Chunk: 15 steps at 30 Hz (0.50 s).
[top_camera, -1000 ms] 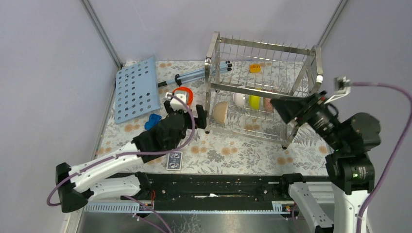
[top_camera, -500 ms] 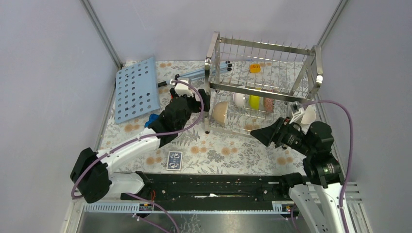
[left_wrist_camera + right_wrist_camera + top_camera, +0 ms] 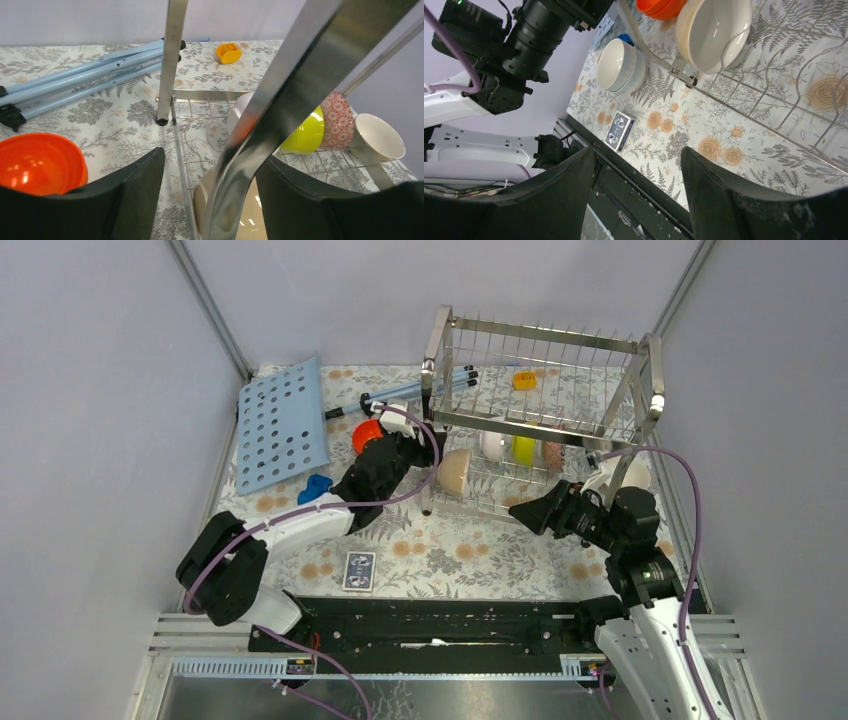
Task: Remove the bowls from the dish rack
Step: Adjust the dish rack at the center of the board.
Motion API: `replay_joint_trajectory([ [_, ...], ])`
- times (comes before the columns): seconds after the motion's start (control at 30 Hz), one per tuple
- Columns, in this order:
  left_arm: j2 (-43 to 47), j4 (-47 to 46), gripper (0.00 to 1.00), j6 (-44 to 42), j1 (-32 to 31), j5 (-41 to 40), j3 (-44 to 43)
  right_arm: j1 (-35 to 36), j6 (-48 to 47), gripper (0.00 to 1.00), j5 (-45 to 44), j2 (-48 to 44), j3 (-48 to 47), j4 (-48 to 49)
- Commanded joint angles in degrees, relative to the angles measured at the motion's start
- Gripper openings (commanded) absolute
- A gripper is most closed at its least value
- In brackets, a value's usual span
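The dish rack (image 3: 540, 390) of shiny wire stands at the back right. On its lower tier a beige bowl (image 3: 455, 470) stands on edge at the left end, then a white bowl (image 3: 494, 445), a yellow-green bowl (image 3: 523, 450) and a pink patterned bowl (image 3: 551, 454). My left gripper (image 3: 428, 455) is open at the rack's left end. In the left wrist view its jaws straddle the rack's corner post (image 3: 260, 115) and the beige bowl (image 3: 202, 200), with a gap still showing. My right gripper (image 3: 522, 515) hangs open and empty before the rack's front.
An orange bowl (image 3: 364, 435) sits on the table left of the rack, a white bowl (image 3: 625, 476) off its right end, another white bowl (image 3: 621, 65) under my left arm. A light-blue perforated board (image 3: 282, 425), blue tubes (image 3: 400, 395), a blue piece (image 3: 316, 488) and a card deck (image 3: 359, 570) lie around.
My left arm has reached right to the rack's left end, and its jaws have narrowed a little. My right arm has dropped from the rack's right side to low in front of it.
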<state>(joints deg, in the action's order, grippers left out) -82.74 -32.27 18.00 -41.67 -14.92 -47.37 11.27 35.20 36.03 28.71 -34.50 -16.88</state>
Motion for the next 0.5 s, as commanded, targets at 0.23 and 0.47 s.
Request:
replay_joint_trajectory([
  [0.23, -1.06, -8.01, 0.20, -1.83, 0.57, -2.61, -0.54, 0.47, -1.08, 0.70, -3.03, 3.37, 1.16, 5.84],
  [0.47, 0.60, -5.95, 0.00, -0.88, 0.63, -10.98, 0.17, 1.28, -1.69, 0.70, -4.26, 6.84, 1.39, 6.99],
])
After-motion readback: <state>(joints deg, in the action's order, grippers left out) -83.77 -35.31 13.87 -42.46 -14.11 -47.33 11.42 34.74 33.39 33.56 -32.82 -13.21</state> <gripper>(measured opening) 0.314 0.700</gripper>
